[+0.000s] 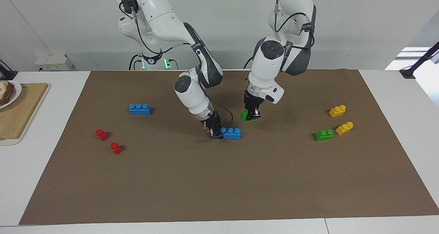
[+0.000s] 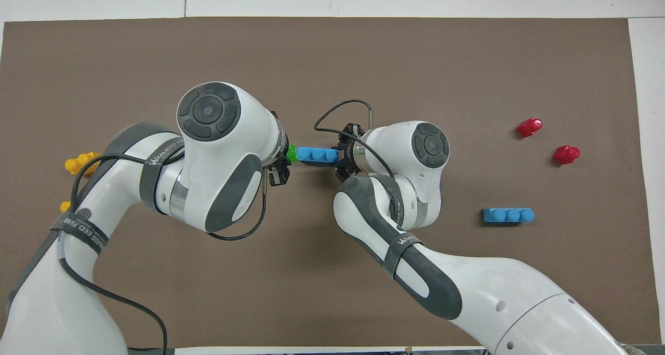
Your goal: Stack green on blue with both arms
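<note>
My right gripper (image 1: 216, 132) is shut on one end of a blue three-stud brick (image 1: 232, 133), low at the middle of the brown mat; I cannot tell whether the brick touches the mat. My left gripper (image 1: 252, 116) is shut on a green two-stud brick (image 1: 244, 115) and holds it in the air, well above the level of the blue brick. In the overhead view the green brick (image 2: 292, 153) shows end to end with the blue brick (image 2: 317, 155), between the left gripper (image 2: 283, 163) and the right gripper (image 2: 341, 157).
A second blue brick (image 1: 140, 109) and two red bricks (image 1: 102, 134) lie toward the right arm's end. A second green brick (image 1: 323, 134) and two yellow bricks (image 1: 337, 111) lie toward the left arm's end. A wooden board (image 1: 24, 114) with a plate sits off the mat.
</note>
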{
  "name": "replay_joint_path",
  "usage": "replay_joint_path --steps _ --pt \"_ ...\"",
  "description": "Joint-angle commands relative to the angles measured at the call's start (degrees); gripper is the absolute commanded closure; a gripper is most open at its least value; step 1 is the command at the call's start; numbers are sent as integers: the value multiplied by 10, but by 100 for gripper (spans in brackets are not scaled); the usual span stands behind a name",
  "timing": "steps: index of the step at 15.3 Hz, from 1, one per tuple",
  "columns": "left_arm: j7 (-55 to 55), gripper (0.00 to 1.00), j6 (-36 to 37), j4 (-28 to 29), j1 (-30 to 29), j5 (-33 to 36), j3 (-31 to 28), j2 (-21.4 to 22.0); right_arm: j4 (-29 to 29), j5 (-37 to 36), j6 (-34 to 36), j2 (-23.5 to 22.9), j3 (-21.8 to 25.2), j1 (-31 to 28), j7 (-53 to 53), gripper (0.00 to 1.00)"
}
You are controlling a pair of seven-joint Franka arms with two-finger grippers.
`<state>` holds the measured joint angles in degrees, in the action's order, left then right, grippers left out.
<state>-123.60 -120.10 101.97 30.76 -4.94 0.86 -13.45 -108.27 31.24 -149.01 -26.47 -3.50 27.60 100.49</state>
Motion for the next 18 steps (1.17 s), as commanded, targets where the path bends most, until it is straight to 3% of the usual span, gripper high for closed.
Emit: replay_joint_path --steps 1,10,18 --pt "-8 100 2 -68 12 -9 -10 -62 -34 -12 -17 7 1 -2 -17 100" --pt "14 100 -44 -61 40 -5 -7 -88 -34 -12 -17 7 1 -9 -20 100" --pt "85 100 -51 -28 42 -7 -7 -84 -34 -12 -17 7 1 -10 -20 100"
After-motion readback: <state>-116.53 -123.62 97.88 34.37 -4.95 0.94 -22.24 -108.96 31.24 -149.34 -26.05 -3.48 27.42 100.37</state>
